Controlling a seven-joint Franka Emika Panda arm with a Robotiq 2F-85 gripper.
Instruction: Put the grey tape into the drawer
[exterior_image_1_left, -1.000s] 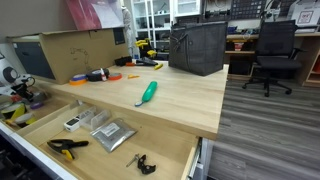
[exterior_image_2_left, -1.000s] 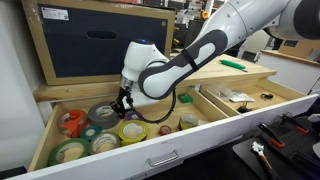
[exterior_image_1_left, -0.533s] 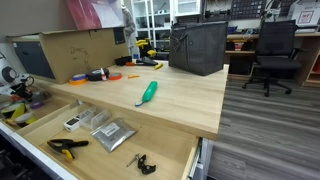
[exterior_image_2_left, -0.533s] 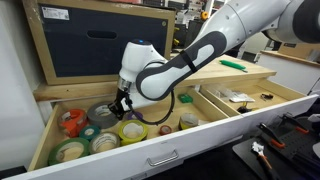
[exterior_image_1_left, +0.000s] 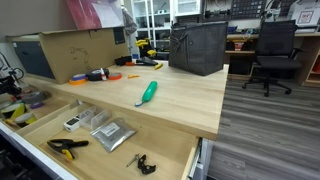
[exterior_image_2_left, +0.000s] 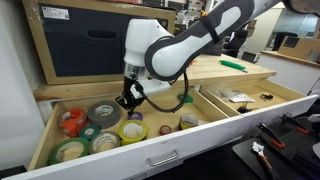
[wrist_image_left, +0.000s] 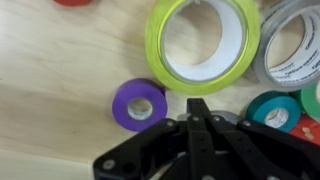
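In the wrist view my gripper (wrist_image_left: 200, 103) has its fingers together, and a small dull grey tape (wrist_image_left: 226, 118) shows right at the tips, mostly hidden by the fingers. It is not pinched there. In an exterior view my gripper (exterior_image_2_left: 127, 99) hangs just above the floor of the pale-wood drawer (exterior_image_2_left: 44, 132), which holds several tape rolls. The grey tape cannot be made out in that view. The drawer's wood floor (wrist_image_left: 60, 80) fills the wrist view.
A yellow-green roll (wrist_image_left: 205, 40) (exterior_image_2_left: 131, 129), a purple roll (wrist_image_left: 138, 104), a teal roll (wrist_image_left: 272, 108) and a red roll (exterior_image_2_left: 70, 120) lie round the gripper. The wider drawer (exterior_image_2_left: 262, 104) with a silver packet (exterior_image_1_left: 113, 134) and a clamp (exterior_image_1_left: 66, 147) is open alongside.
The arm has swung more upright over the drawer. The gripper tip has moved a little way across and higher.
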